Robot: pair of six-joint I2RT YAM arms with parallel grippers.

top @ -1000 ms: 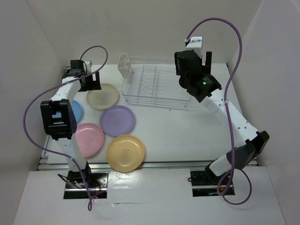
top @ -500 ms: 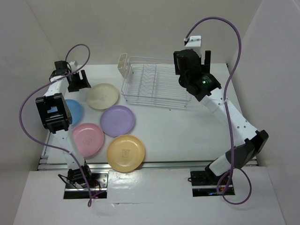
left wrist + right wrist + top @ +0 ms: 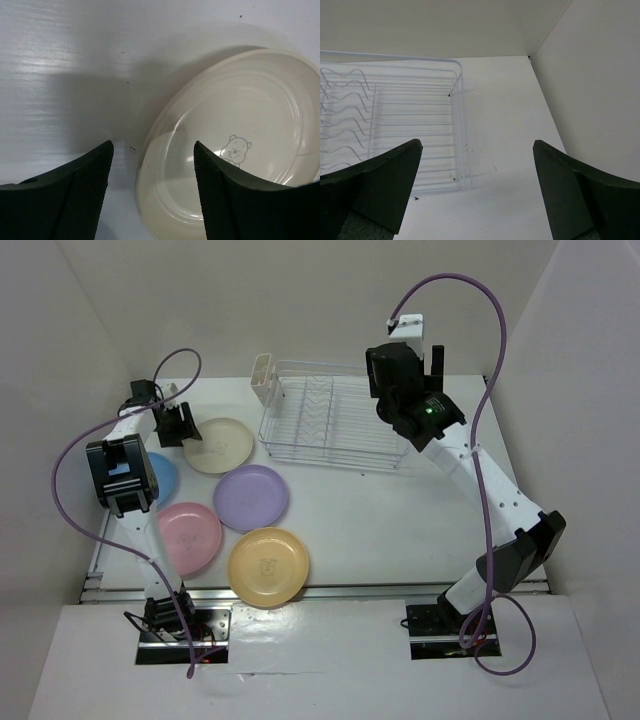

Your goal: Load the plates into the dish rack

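Five plates lie flat on the table's left half: cream (image 3: 222, 446), light blue (image 3: 160, 478) partly under the left arm, purple (image 3: 251, 496), pink (image 3: 188, 537) and yellow-orange (image 3: 268, 566). The white wire dish rack (image 3: 330, 418) stands at the back with no plates in it. My left gripper (image 3: 183, 426) is open at the cream plate's left edge. In the left wrist view the cream plate (image 3: 245, 125) has its near rim between the spread fingers of the left gripper (image 3: 152, 146). My right gripper (image 3: 412, 368) is open and empty, held above the rack's right end (image 3: 395, 120).
A small white cutlery holder (image 3: 263, 378) sits at the rack's back left corner. White walls close in the table at the left, back and right (image 3: 590, 75). Bare table (image 3: 500, 125) lies right of the rack.
My left gripper has come down to the cream plate's left rim. My right gripper has shifted slightly left over the rack.
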